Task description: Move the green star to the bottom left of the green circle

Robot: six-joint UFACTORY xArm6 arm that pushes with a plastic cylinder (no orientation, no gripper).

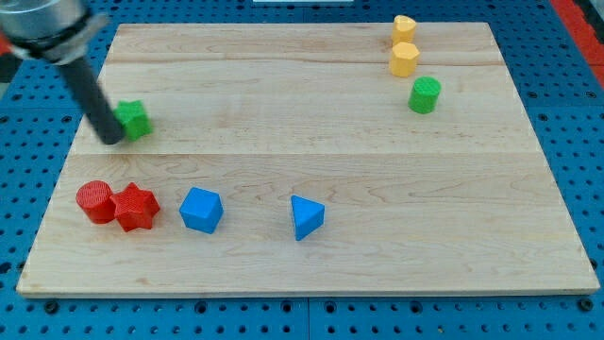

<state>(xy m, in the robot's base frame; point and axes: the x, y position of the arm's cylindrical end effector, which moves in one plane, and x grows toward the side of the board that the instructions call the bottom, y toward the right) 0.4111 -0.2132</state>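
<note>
The green star (135, 119) lies near the left edge of the wooden board (311, 255). My tip (111, 139) is at the star's lower left, touching or almost touching it. The dark rod slants up to the view's top left. The green circle (425, 94) stands far off at the view's upper right.
A yellow heart-like block (405, 28) and a yellow hexagon (404, 59) sit just above the green circle. A red circle (95, 201) and a red star (136, 207) touch at the lower left. A blue cube-like block (201, 210) and a blue triangle (306, 217) lie along the bottom.
</note>
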